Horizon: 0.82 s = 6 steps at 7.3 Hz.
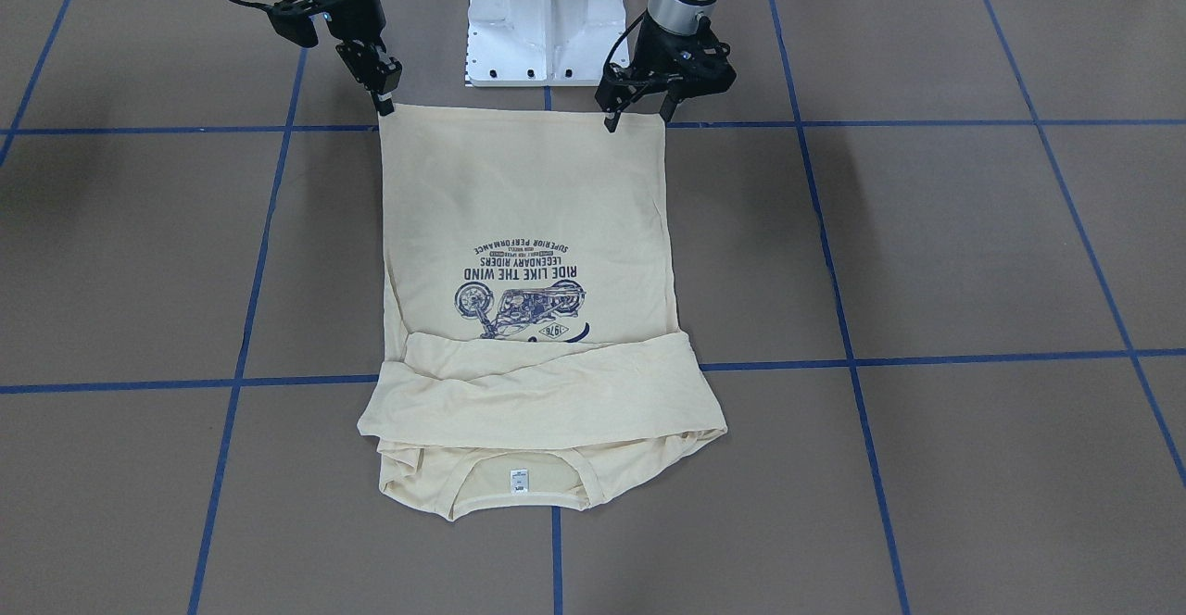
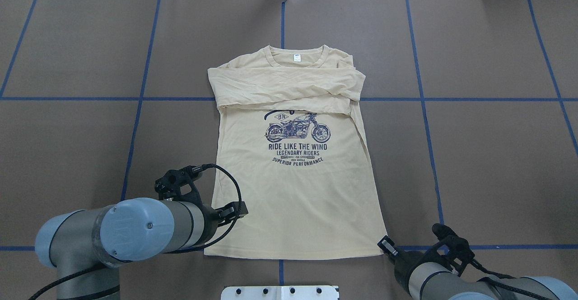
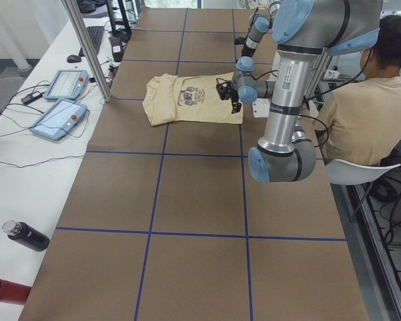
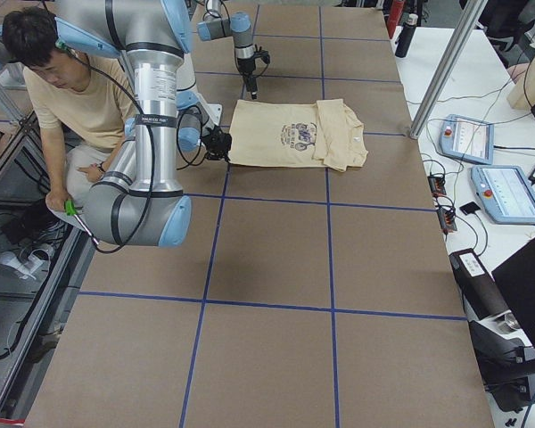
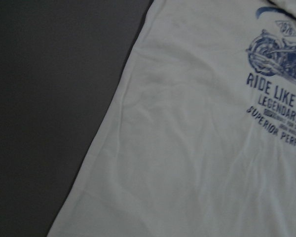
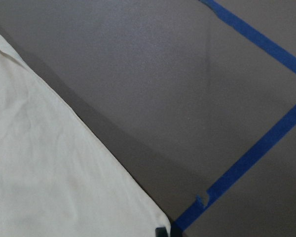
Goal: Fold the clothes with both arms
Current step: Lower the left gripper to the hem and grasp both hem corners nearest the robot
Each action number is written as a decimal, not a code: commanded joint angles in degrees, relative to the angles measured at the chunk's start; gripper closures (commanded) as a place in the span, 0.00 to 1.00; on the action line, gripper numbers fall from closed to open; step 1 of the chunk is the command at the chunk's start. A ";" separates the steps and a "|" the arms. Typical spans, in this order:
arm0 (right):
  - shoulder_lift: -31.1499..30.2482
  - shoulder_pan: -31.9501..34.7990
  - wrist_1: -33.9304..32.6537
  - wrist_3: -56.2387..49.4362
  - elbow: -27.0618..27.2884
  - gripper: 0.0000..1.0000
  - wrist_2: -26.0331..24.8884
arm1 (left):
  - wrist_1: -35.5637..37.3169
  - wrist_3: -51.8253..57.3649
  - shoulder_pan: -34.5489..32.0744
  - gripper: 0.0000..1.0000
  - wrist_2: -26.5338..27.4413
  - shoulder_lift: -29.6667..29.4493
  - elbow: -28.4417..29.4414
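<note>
Two hands sit at the bottom edge of one cream long-sleeved shirt [image 2: 293, 191], which lies flat, print up, in the middle of the tabletop [image 2: 474, 155]. Seen from overhead, its collar [image 2: 316, 60] points to 12 o'clock and its hem [image 2: 293, 255] to 6 o'clock. Both sleeves [image 2: 284, 87] are folded across the chest, just covering the top of the motorcycle print [image 2: 297, 130]. At the 7 o'clock hem corner the left hand [image 1: 639, 113] has its fingers spread, with nothing held. At the 5 o'clock corner the right hand [image 1: 384, 101] tips down to the cloth; it is pinched shut on the hem
</note>
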 commanded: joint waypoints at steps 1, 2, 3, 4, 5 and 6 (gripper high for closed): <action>-0.02 -0.01 0.00 0.00 0.00 1.00 0.00 | 1.26 -0.58 1.38 0.02 0.07 1.97 0.16; -0.02 -0.01 0.00 0.00 0.00 1.00 0.00 | 1.35 -0.58 2.34 0.05 0.07 2.77 0.34; -0.02 -0.01 0.00 0.00 0.09 1.00 0.00 | 1.35 -0.58 2.88 0.06 0.07 3.82 0.52; -0.02 -0.01 0.00 0.00 0.01 1.00 0.00 | 1.35 -0.58 3.06 0.09 0.07 4.01 0.69; -0.02 -0.01 0.00 0.00 0.09 1.00 0.00 | 1.35 -0.58 3.32 0.15 -0.02 4.01 1.48; -0.02 -0.01 0.00 0.00 0.09 1.00 0.00 | 1.35 -0.66 3.32 0.21 -0.11 3.92 1.49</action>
